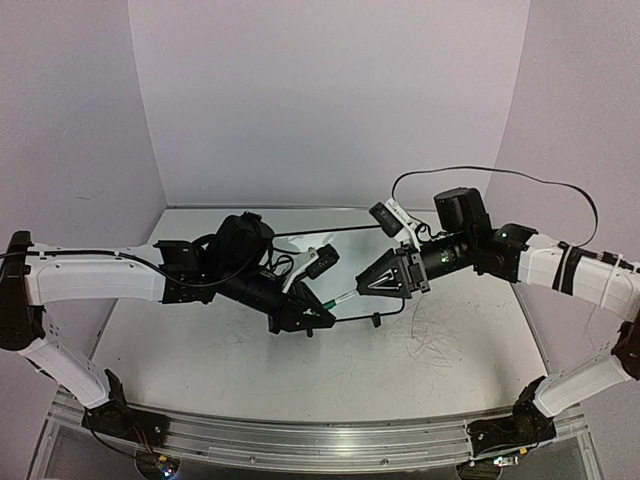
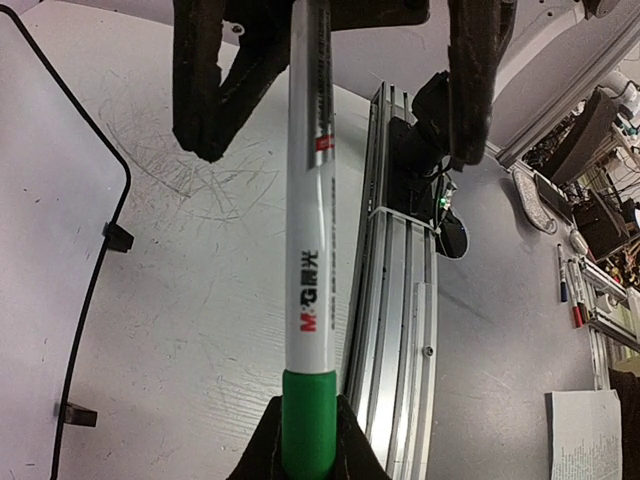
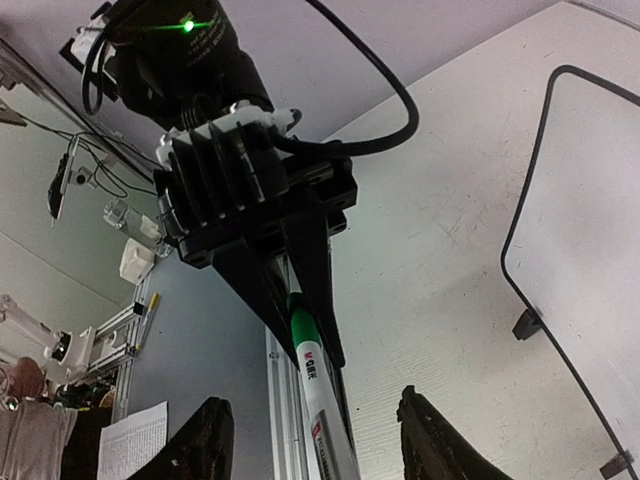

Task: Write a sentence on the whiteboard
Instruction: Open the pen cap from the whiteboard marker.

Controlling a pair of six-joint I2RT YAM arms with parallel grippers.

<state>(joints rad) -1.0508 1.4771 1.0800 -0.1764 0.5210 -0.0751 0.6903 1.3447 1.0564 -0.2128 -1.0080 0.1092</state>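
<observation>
Arms reach inward; left jaws pinch marker [image 1: 342,297], right jaws gape.

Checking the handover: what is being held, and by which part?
The left gripper holds the marker by its green end; the right gripper is open around the barrel, not gripping.

Pretty clearly a robotics lab, not anyone's home. Two robot arms [image 1: 95,275] are bolted to an aluminium extrusion rail [image 1: 320,445] along the edge of a scribbled-on white table [image 1: 200,370], boxed in by plain white backdrop panels [image 1: 330,100]. Past the rail there's a cluttered work area with loose cables [image 3: 95,170], spare markers [image 2: 564,275], printed paper [image 2: 585,435] and more metal framing [image 3: 110,325]
</observation>
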